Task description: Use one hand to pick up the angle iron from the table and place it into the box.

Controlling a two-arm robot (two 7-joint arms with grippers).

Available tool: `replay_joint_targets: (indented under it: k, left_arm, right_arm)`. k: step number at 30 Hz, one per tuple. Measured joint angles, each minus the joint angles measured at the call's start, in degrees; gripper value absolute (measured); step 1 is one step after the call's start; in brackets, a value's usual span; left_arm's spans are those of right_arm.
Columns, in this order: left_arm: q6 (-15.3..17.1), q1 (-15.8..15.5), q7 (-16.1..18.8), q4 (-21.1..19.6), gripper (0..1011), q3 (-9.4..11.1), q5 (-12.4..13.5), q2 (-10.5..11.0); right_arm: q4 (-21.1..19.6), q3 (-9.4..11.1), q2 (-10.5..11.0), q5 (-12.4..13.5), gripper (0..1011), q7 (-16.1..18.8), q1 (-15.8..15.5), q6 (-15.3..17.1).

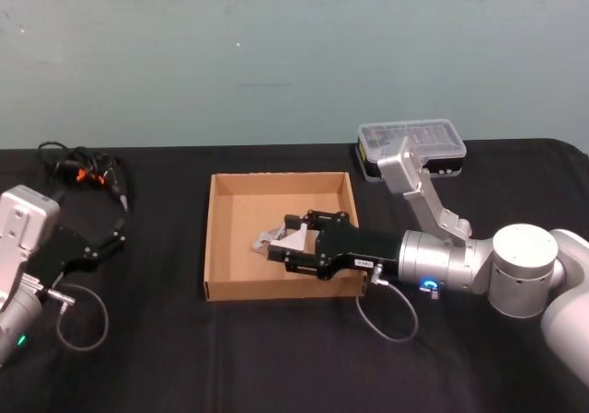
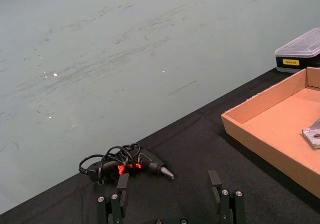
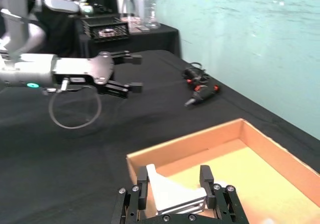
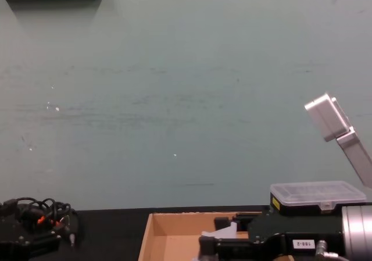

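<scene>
- Brown cardboard, the box (image 1: 227,247) sits in the middle of the black table (image 1: 276,358), and I see my right gripper (image 1: 279,244) reaching into it from the right side, over its right wall.
- In the right wrist view the jaws are pinching the angle iron (image 3: 172,194), a pale grey metal piece, with one black finger (image 3: 142,181) on each side of it.
- From the head view the angle iron hangs over the box floor, slightly left of its centre; I cannot tell whether it touches the cardboard.
- In the chest view the piece shows as a light wedge at the front of the black gripper body, just below the far edge of the box.
- My left gripper (image 1: 118,233) lies low over the table at the left, well apart from the box; its jaws are spread and hold nothing.
- Beyond it, near the far left edge of the table, lies a small black and orange power tool (image 1: 85,169) with a tangled cord.
- A clear-lidded black organiser case (image 1: 409,148) stands at the back of the table, just behind the box's far right corner.
- Teal wall (image 1: 276,54) behind the table.
</scene>
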Motion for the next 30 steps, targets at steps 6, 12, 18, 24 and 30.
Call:
replay_joint_targets:
  k: [6, 12, 18, 24, 30]
  left_arm:
    - [0.0, 0.0, 0.0, 0.0, 1000, 0.0, 0.0, 0.0]
    - [0.0, 0.0, 0.0, 0.0, 1000, 0.0, 0.0, 0.0]
    - [0.0, 0.0, 0.0, 0.0, 1000, 0.0, 0.0, 0.0]
    - [0.0, 0.0, 0.0, 0.0, 1000, 0.0, 0.0, 0.0]
    - [0.0, 0.0, 0.0, 0.0, 1000, 0.0, 0.0, 0.0]
  right_arm:
    - [1.47, 1.02, -0.16, -0.76, 643, -1.26, 0.19, 0.74]
    - [2.67, 1.61, -0.34, -1.72, 643, -1.76, 0.24, 1.19]
    - [4.57, 1.93, -1.15, -2.56, 643, -2.01, 0.66, 1.35]
    - [5.88, 2.31, -1.83, -3.05, 643, -2.03, 0.93, 1.63]
    - [5.89, 2.29, -1.81, -3.07, 643, -2.05, 0.93, 1.66]
